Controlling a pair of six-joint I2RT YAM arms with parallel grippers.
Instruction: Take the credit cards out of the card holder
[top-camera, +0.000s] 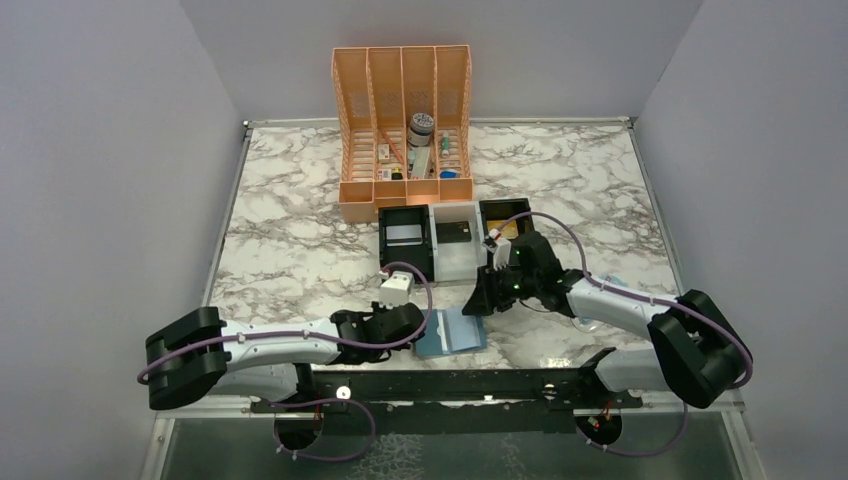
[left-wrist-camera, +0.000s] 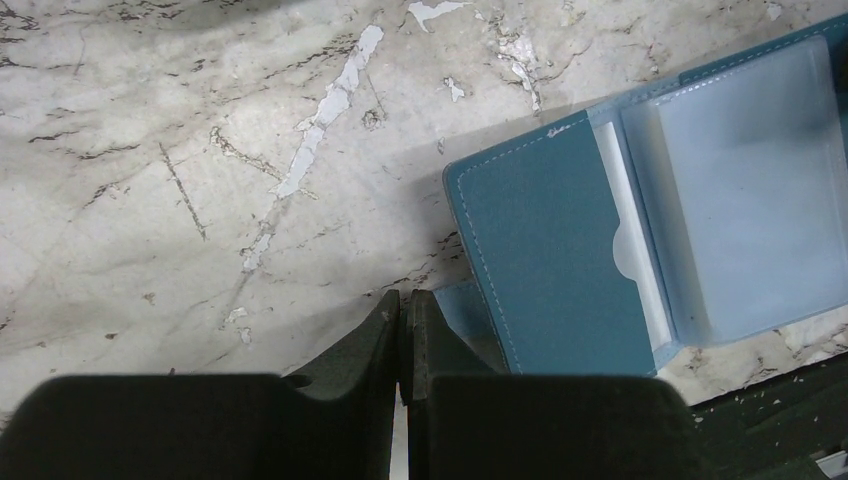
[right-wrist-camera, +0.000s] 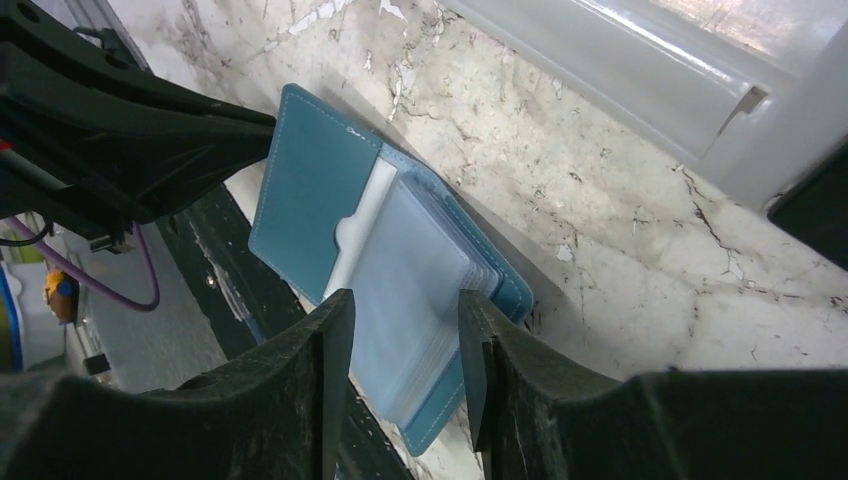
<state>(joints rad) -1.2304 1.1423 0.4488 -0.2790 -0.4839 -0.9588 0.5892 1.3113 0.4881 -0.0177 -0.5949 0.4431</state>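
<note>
The blue card holder (top-camera: 450, 333) lies open on the marble near the front edge. It also shows in the left wrist view (left-wrist-camera: 550, 250) and the right wrist view (right-wrist-camera: 315, 185). Its clear sleeves (right-wrist-camera: 410, 270) look empty, and a white edge sits in its pocket (left-wrist-camera: 630, 230). My left gripper (top-camera: 418, 325) is shut at the holder's left edge, and the small tab (left-wrist-camera: 462, 300) lies beside its right finger. My right gripper (top-camera: 482, 298) is open and empty, its jaws spread above the sleeves. One gold-tan credit card (top-camera: 507, 229) lies in the tray's right compartment.
The black-and-white three-compartment tray (top-camera: 455, 262) stands behind the holder, with a silver-white card (top-camera: 404, 235) on the left and a dark card (top-camera: 456, 232) in the middle. An orange slotted organizer (top-camera: 403, 120) stands at the back. A black rail (top-camera: 450, 385) runs along the front edge.
</note>
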